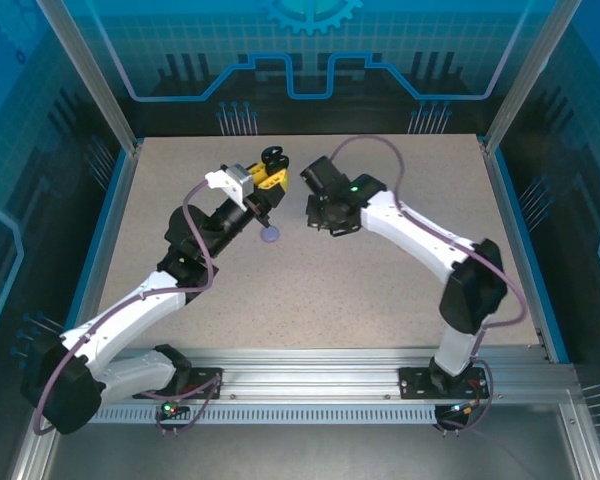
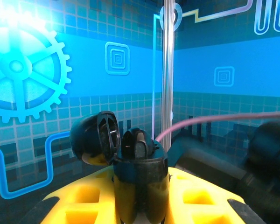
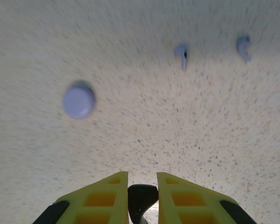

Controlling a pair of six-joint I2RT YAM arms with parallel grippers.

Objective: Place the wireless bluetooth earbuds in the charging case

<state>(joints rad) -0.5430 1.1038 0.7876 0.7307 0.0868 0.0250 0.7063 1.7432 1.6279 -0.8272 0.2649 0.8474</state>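
the left gripper (image 2: 140,175) was closed tight on the black charging case (image 2: 140,198), its yellow fingers (image 2: 84,203) pressed against either side of the body; the case was lifted clear of the table (image 1: 380,290), upright, with its lid (image 2: 95,137) swung open to the left; a dark rounded shape (image 2: 136,144) stood up from the case mouth, and i could not tell whether it was an earbud seated there; from above, the case showed just past the yellow fingertips near the back middle of the table; the right gripper (image 3: 142,179) was narrowed nearly shut on a small black piece, seemingly a black earbud (image 3: 142,198), touching both yellow fingers and raised over the surface; in the top view the two wrists faced each other closely; a round lavender case (image 3: 79,101) lay closed on the table, between and just in front of them; two lavender earbuds (image 3: 182,55) lay loose on the table beyond it in the right wrist view, apart from each other and well apart from the lavender case.
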